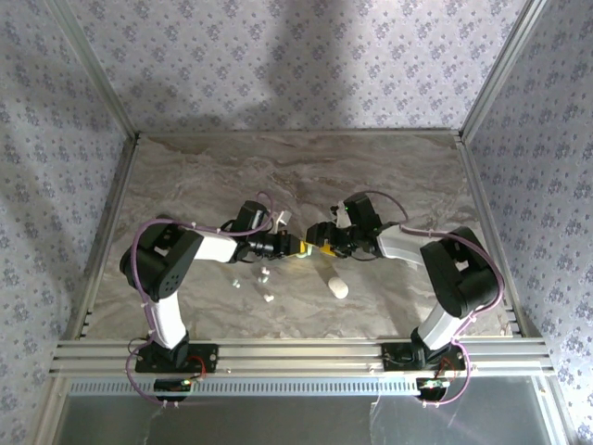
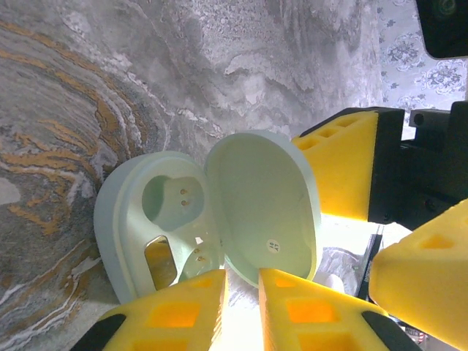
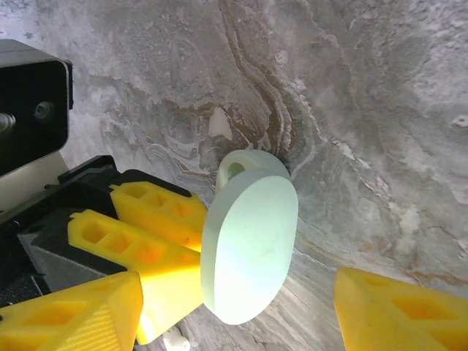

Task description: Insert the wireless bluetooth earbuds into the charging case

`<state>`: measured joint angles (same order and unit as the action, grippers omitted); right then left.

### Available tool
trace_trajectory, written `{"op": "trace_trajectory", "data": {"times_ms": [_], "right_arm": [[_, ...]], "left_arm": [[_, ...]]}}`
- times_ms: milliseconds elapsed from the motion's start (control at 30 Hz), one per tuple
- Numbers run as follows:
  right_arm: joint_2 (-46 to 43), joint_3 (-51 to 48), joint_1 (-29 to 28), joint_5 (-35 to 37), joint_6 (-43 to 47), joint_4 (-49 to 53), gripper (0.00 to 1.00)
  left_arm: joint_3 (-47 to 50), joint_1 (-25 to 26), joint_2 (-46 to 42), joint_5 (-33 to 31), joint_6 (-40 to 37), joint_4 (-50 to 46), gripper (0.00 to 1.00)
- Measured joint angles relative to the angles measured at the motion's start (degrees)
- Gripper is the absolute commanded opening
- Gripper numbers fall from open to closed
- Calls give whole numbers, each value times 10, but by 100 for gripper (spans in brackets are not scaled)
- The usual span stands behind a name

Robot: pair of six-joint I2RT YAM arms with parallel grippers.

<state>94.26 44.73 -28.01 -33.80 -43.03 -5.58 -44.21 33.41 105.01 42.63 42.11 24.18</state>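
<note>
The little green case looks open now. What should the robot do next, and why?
Probably ease the right gripper back from the mint case. Its lid stands open, both sockets are empty, and the gripper's open jaws straddle the lid without gripping it. The earbuds lie loose on the table, so a gripper must get free to fetch one.

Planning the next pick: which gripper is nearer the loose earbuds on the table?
Left. The left gripper sits just beyond and right of the earbuds; the right gripper is farther right, past the mint case.
</note>
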Motion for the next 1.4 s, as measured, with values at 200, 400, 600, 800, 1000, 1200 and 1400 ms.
{"op": "trace_trajectory", "data": {"times_ms": [200,400,600,800,1000,1200,1400], "right_arm": [[-25,14,-13,39,31,54,76],[-29,48,-49,102,78,127,86],[-16,121,-111,197,136,220,87],[29,171,-150,283,167,290,86],[68,207,-172,359,179,353,85],[76,216,-176,412,183,396,84],[77,223,-173,446,186,428,84]], "left_arm": [[20,-21,-59,-23,-5,-2,51],[79,-75,-157,-76,-10,0,100],[119,-87,-233,-144,-20,-20,100],[127,-87,-270,-186,-31,-33,100],[127,-87,-270,-199,-33,-39,100],[127,-87,-270,-200,-33,-41,100],[127,-87,-270,-200,-33,-42,100]]}}
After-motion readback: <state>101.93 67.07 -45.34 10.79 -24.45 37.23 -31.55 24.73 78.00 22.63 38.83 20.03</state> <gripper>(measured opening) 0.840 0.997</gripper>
